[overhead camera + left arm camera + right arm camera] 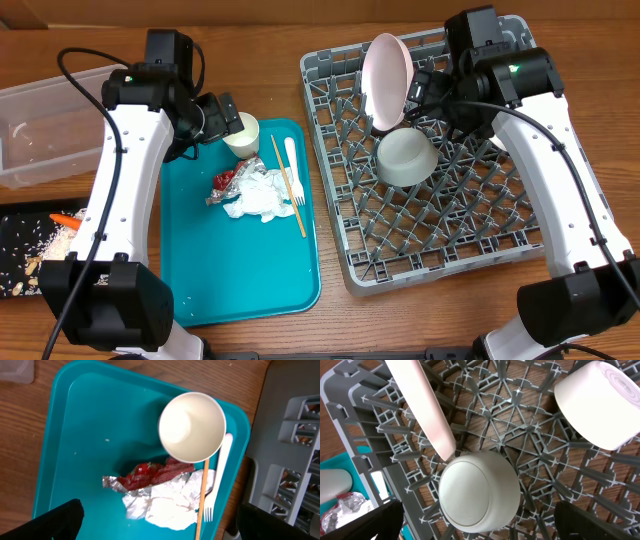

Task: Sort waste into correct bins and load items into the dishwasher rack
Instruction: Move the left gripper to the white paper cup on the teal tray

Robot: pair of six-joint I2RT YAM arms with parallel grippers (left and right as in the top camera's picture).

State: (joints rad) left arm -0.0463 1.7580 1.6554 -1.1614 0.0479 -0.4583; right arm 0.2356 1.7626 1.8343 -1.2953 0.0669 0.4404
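Left end effector (160,526): gapes wide, holds nothing, hovers above the white cup (191,426) on the teal tray (90,435), near wrapper (150,474), napkin (170,507), stick (202,500) and fork (221,467). Right end effector (480,521): spread wide, grips nothing, hangs over an upturned whitish bowl (477,490) in the rack (530,425), just beside the pink plate (420,405).

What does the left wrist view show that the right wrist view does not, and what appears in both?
Left wrist only: the inside of the white cup, the wooden stick and the tines of the fork. Right wrist only: the pink plate standing on edge, an upturned bowl beside it and a second bowl. Both: the grey rack, the teal tray and crumpled waste on that tray.
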